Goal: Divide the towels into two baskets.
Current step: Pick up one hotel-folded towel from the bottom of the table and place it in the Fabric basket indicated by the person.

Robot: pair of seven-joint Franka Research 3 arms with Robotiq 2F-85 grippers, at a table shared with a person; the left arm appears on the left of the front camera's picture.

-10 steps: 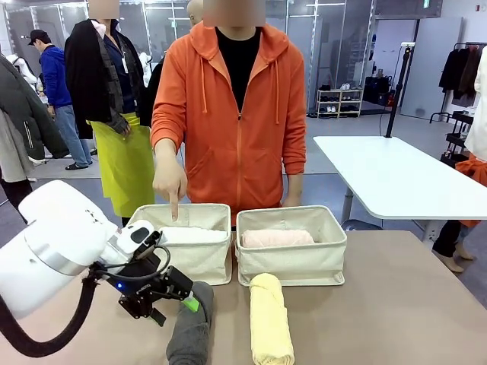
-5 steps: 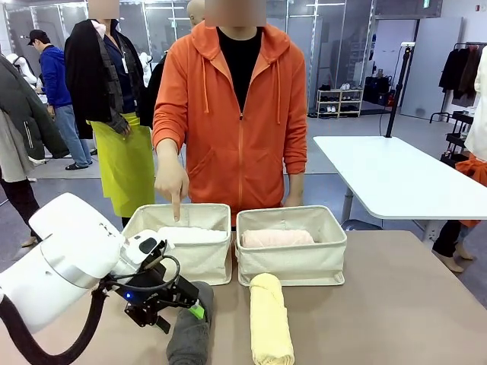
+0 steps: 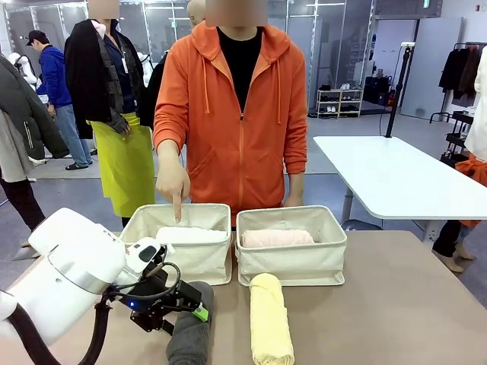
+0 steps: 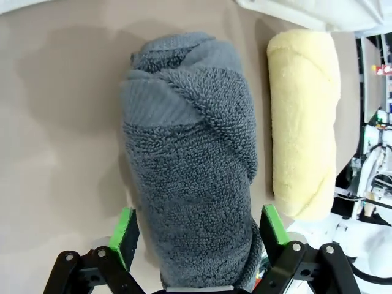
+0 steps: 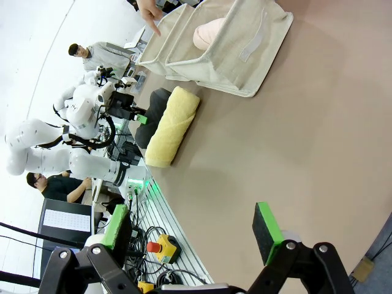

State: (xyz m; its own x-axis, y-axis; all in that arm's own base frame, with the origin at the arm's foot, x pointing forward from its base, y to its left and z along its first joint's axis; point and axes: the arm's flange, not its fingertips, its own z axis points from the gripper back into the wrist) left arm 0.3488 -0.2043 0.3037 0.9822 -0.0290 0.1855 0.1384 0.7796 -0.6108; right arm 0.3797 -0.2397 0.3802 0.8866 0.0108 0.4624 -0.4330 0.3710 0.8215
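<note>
A dark grey towel [image 3: 190, 336] lies rolled on the table near the front edge. My left gripper [image 3: 183, 315] is lowered over its middle. In the left wrist view the green pads [image 4: 125, 228] stand on either side of the grey towel [image 4: 190, 165], open and close to its flanks. A pale yellow towel [image 3: 270, 319] lies beside it to the right. Behind them stand two cream baskets: the left basket [image 3: 199, 262] holds a white towel [image 3: 190, 235], the right basket [image 3: 293, 264] a pink towel [image 3: 276, 238]. My right gripper [image 5: 191, 229] hangs open over bare tabletop.
A person in an orange hoodie stands at the far side, one hand [image 3: 173, 186] pointing a finger down into the left basket. The right half of the table [image 3: 411, 304] is bare. A white table [image 3: 396, 175] stands beyond at the right.
My left arm has swung in and sunk lower, bringing the gripper down around the grey towel's middle, with the jaws still fully open. The person's pointing hand stays over the left basket.
</note>
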